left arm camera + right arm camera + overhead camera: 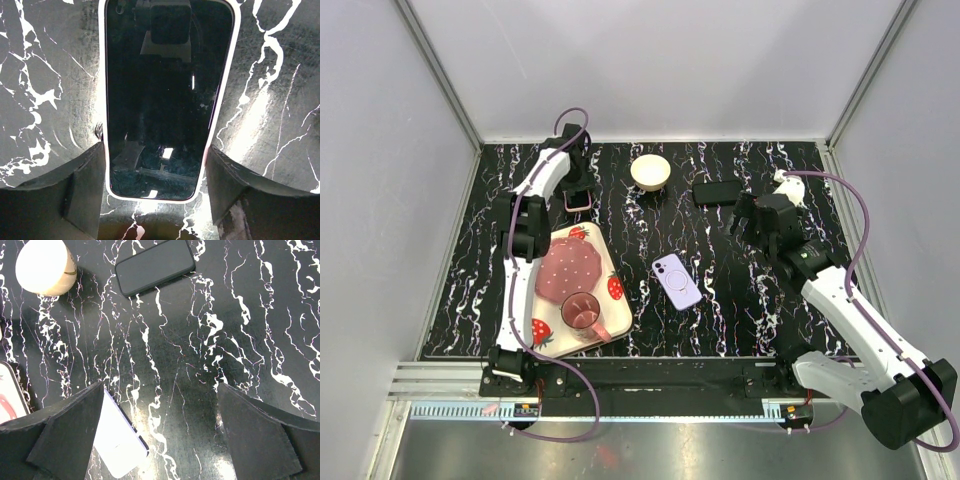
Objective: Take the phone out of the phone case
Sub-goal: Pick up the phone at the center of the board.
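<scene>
White shells and black joints on the left arm (pixel 542 178) and right arm (pixel 860 322); a purple cable (pixel 866 220) loops along each; the fingers (pixel 65 435) are matte black wedges.

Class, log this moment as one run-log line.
left fingers: flanking cased phone | right fingers: open, over table | removal: not yet done

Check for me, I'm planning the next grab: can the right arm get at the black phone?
Probably yes. The right gripper hangs open just short of the black phone, with only bare table between them. The bowl stands apart to one side.
</scene>
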Motion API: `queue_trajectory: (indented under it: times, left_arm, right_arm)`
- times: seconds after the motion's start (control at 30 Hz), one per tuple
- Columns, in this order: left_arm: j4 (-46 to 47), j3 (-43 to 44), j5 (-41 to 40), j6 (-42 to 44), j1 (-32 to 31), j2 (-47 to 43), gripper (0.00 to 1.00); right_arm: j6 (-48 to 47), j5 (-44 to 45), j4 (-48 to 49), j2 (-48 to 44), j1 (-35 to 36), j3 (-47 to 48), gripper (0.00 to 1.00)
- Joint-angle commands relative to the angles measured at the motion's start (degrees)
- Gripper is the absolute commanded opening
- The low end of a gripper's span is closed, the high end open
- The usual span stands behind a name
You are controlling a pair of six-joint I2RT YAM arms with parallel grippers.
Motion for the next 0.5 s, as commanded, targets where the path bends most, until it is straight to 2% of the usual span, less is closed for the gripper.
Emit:
queue_trajectory:
  times: [0.0,0.03,0.2,0.37,0.47]
  left_arm:
    - [0.6,-0.5,4.8,0.8,0.2,1.1,0.56]
    - [1.5,-1.7,5.6,0.7,0.2,-0.7,0.49]
    - [8.5,-11.5,8.5,-0.9,0.1,-9.9,0.38]
    - [10.0,-16.1,8.5,-2.2,-0.2,-19.7,0.32]
    - [11.6,-20.0,12.4,-2.9,-0.5,-24.8,0.29]
  right_arm:
    - [0.9,-1.8,2.0,-0.3,0.1,1.3,1.00]
    - [0.4,-3.5,1.9,-0.4,0.1,1.3,1.00]
    - [1.9,-5.5,1.7,-0.6,0.1,1.4,1.00]
    - [2.1,-6.9,1.5,-0.6,0.1,1.4,1.00]
    - [2.8,-7.1,1.6,-0.4,0.1,1.4,1.00]
